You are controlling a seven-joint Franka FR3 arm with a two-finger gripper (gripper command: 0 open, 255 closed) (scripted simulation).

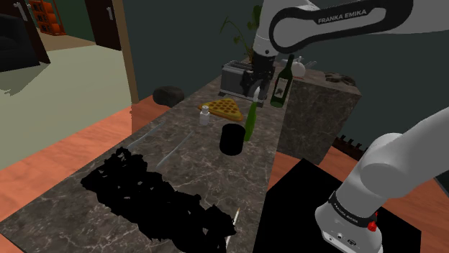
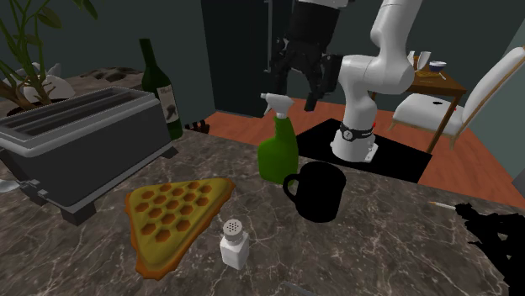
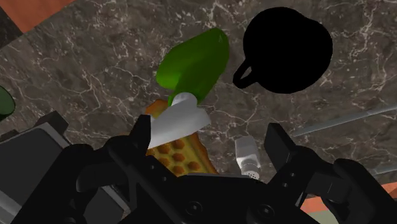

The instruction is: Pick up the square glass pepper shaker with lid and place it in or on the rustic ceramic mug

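Here, the arm (image 1: 316,20) stretches out from its stand over the far end of the counter (image 1: 180,162). The hand (image 2: 296,84) hangs high in the air and points down. Its two fingers (image 3: 140,137) stand wide apart and grip nothing. In the wrist view, the white head of a green spray bottle (image 3: 194,63) lies below the gap between them without touching them.

The counter is dark stone with pale veins. A ragged black patch (image 1: 151,194) covers part of its near end in the shoulder view. A silver toaster (image 2: 76,143), a dark wine bottle (image 2: 160,84) and a potted plant (image 2: 25,50) stand along its far side. A three-cornered waffle (image 2: 172,214) lies flat in front of the toaster. The floor (image 1: 65,144) is reddish wood and the walls are dark. A pale chair (image 2: 496,84) stands by a small table behind the stand.

The pepper shaker (image 2: 233,244) stands upright on the counter, its long axis vertical and its perforated lid facing up. Its body looks plain white. It is just beside one corner of the waffle and apart from the mug (image 2: 318,191). The mug is black and upright, and stands just beside the spray bottle with its handle turned toward it.
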